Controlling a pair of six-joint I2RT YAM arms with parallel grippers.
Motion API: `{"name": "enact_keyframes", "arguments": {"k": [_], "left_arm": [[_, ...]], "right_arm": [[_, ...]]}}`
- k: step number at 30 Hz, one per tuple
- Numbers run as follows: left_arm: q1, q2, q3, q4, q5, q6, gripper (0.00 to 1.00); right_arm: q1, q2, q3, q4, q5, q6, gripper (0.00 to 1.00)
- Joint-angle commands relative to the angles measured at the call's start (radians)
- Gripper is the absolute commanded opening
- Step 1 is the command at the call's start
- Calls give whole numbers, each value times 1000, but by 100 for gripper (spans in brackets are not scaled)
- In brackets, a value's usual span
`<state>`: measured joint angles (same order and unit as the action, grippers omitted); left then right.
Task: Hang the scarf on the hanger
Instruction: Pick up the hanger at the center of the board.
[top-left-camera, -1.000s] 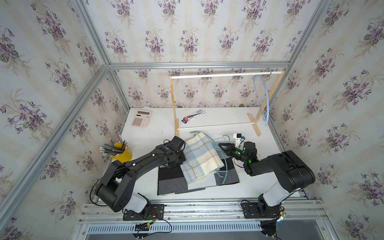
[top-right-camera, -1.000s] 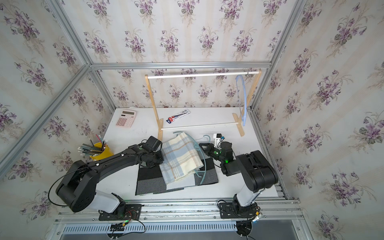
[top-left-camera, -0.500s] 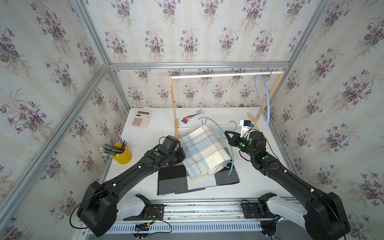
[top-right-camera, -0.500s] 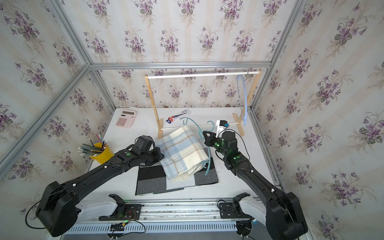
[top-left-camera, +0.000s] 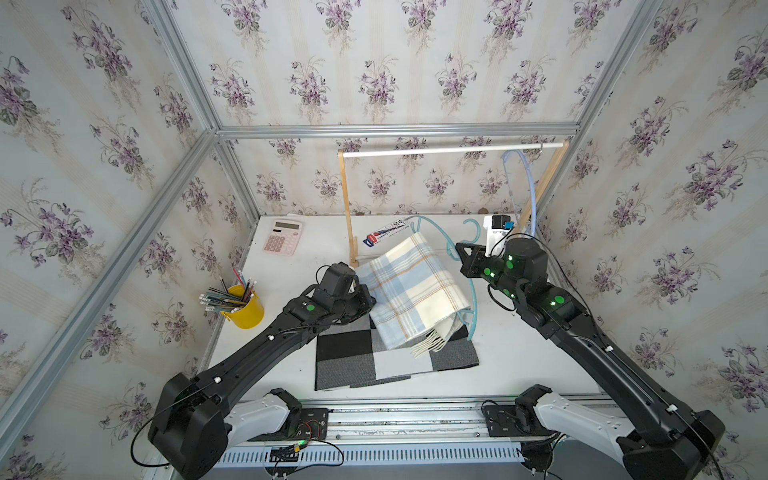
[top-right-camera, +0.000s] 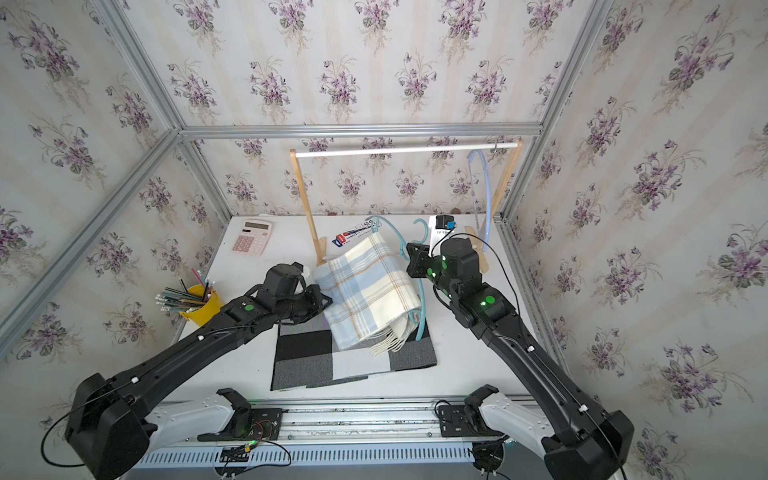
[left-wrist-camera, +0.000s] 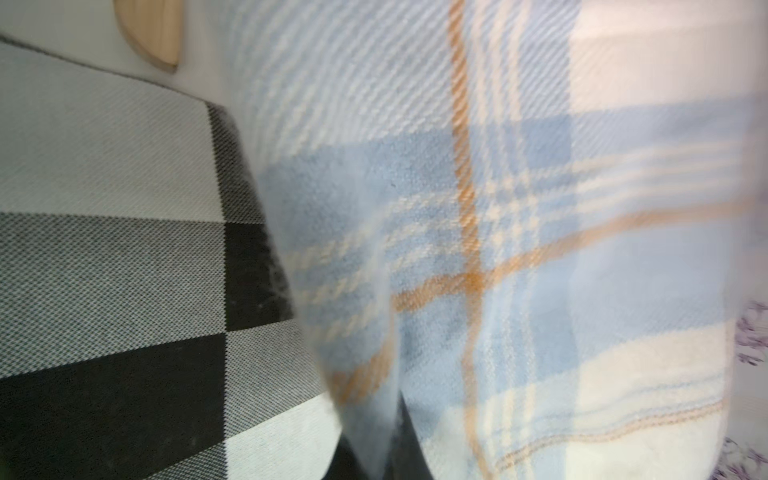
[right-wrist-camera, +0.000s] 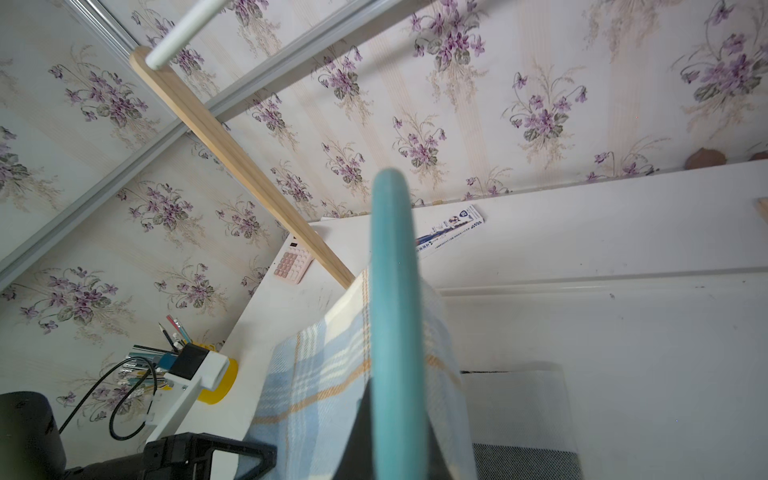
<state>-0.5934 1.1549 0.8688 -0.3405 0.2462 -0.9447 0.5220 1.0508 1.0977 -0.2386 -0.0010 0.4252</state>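
Note:
A blue and cream plaid scarf (top-left-camera: 411, 291) (top-right-camera: 365, 286) lies folded over the bar of a teal hanger (top-left-camera: 472, 297) (top-right-camera: 421, 299) and is held up above the checkered mat. My left gripper (top-left-camera: 368, 297) (top-right-camera: 328, 299) is shut on the scarf's left edge; in the left wrist view the scarf (left-wrist-camera: 498, 249) fills most of the picture, pinched at the gripper (left-wrist-camera: 395, 440). At the scarf's right side my right gripper (top-left-camera: 459, 253) (top-right-camera: 409, 254) is shut on the hanger. In the right wrist view the hanger (right-wrist-camera: 395, 311) rises out of the gripper (right-wrist-camera: 395, 449), with the scarf (right-wrist-camera: 324, 395) behind it.
A wooden rack with a white rail (top-left-camera: 449, 150) stands at the back, with a pale blue hanger (top-left-camera: 528, 178) hanging at its right end. A black, grey and white mat (top-left-camera: 395, 361) lies below the scarf. Also on the table: a pink calculator (top-left-camera: 282, 237), a yellow pencil cup (top-left-camera: 245, 309) and a flat box (top-left-camera: 384, 232).
Both arms have lifted the hanger and scarf off the mat and carried them up and back toward the rack. Both grips have held.

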Motion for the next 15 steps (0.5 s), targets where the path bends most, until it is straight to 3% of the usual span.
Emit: {"name": "enact_keyframes", "arguments": {"k": [1, 7, 15], "left_arm": [[1, -39, 62, 59, 35, -10, 0], [1, -63, 206, 8, 47, 7, 0], [-2, -47, 265, 44, 95, -41, 0]], "right_arm": [[1, 5, 45, -83, 14, -17, 0], [1, -4, 44, -70, -6, 6, 0], [1, 18, 32, -23, -65, 73, 0]]}}
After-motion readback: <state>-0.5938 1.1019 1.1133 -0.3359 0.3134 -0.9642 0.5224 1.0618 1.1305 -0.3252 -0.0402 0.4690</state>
